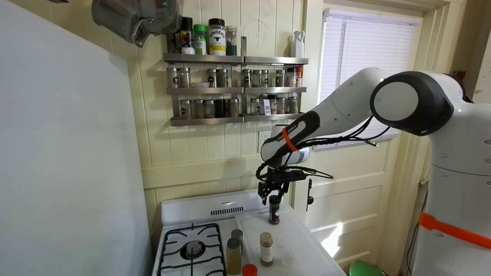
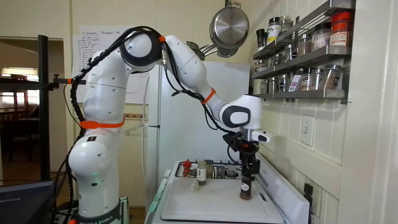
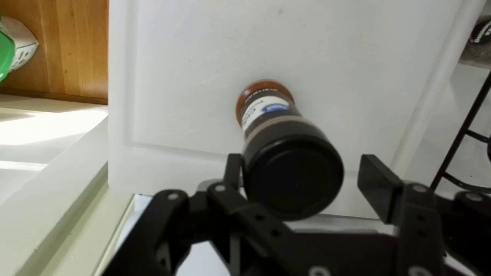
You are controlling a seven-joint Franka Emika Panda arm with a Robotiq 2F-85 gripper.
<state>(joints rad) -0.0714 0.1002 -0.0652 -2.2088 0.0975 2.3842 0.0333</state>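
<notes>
A dark-capped spice bottle with reddish-brown contents point(image 1: 274, 214) stands upright on a white board point(image 1: 295, 239) near the stove's back panel. It also shows in an exterior view point(image 2: 245, 188) and in the wrist view point(image 3: 268, 109). My gripper point(image 3: 302, 163) is open, pointing down, with a finger on each side of the black cap. One finger is against or very near the cap; a gap separates the other finger from it. In an exterior view the gripper point(image 2: 250, 175) overlaps the bottle's top. A pale-capped jar point(image 1: 266, 251) and a small pale object point(image 2: 194, 186) are also on the board.
Jars with dark lids point(image 1: 233, 258) and a red-capped jar point(image 2: 186, 169) stand near the black burner grate point(image 1: 191, 264). The stove's back panel point(image 1: 182, 212) and wall are close behind the gripper. Spice shelves point(image 1: 274, 60) hang above. A white fridge point(image 1: 76, 134) stands beside the stove.
</notes>
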